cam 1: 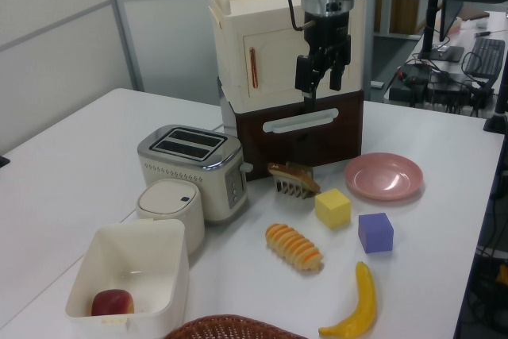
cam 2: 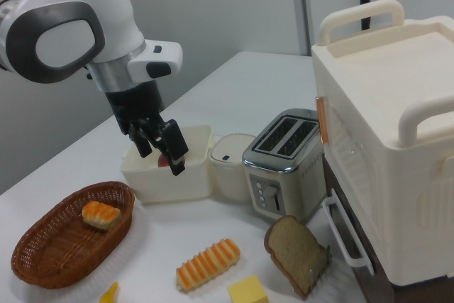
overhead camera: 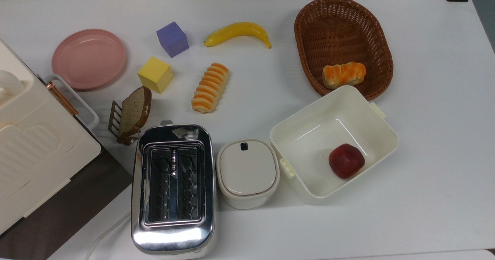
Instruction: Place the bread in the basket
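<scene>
The long pale cream roll with crosswise orange-brown stripes (overhead camera: 210, 87) lies on the white table (overhead camera: 433, 117) in the open, between the yellow cube (overhead camera: 155, 74) on the top view's left and the large oval brown woven wicker basket (overhead camera: 309, 24) well apart on the top view's right; the yellow banana (overhead camera: 238, 33) lies above it in the top view, and the purple cube (overhead camera: 172, 39) sits beside the banana. Inside the basket, near its lower end in the top view, rests a shorter deep-orange glazed bun (overhead camera: 343, 74). The basket's lower rim touches or sits just beside the white square plastic tub (overhead camera: 383, 130), which holds a red apple (overhead camera: 346, 161). To the top view's left of the tub stand a small white lidded container (overhead camera: 247, 173) and a chrome two-slot toaster (overhead camera: 173, 188). A brown bread slice in a small rack (overhead camera: 131, 115) stands above the toaster in the top view, with a pink plate (overhead camera: 89, 58) further up and left. A cream and brown cabinet-like box (cam 1: 274, 77) occupies the table's far end in the left view. The robot's black two-finger gripper (cam 1: 321, 71) hangs in the air well above the table, holding nothing, its fingers (cam 2: 176, 150) fully open; in the right view it shows in front of the tub, above and well apart from the striped roll (cam 2: 208, 264).
</scene>
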Controlling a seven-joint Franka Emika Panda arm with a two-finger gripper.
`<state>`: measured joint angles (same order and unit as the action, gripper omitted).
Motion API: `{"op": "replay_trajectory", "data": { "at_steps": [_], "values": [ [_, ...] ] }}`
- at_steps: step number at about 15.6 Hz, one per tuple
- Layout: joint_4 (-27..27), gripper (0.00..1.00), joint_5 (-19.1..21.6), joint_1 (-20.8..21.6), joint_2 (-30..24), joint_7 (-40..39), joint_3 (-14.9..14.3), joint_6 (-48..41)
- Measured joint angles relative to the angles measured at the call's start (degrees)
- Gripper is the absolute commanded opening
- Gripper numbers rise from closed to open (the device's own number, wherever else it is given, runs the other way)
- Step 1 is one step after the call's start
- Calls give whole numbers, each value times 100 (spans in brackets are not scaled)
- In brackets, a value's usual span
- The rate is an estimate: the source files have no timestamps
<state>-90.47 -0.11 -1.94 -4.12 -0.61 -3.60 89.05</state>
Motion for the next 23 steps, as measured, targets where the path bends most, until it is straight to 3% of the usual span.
{"op": "replay_trajectory", "data": {
  "at_steps": [23],
  "values": [
    [-30, 100, 3, 38, -62, 2, 30, -94]
  ]
}}
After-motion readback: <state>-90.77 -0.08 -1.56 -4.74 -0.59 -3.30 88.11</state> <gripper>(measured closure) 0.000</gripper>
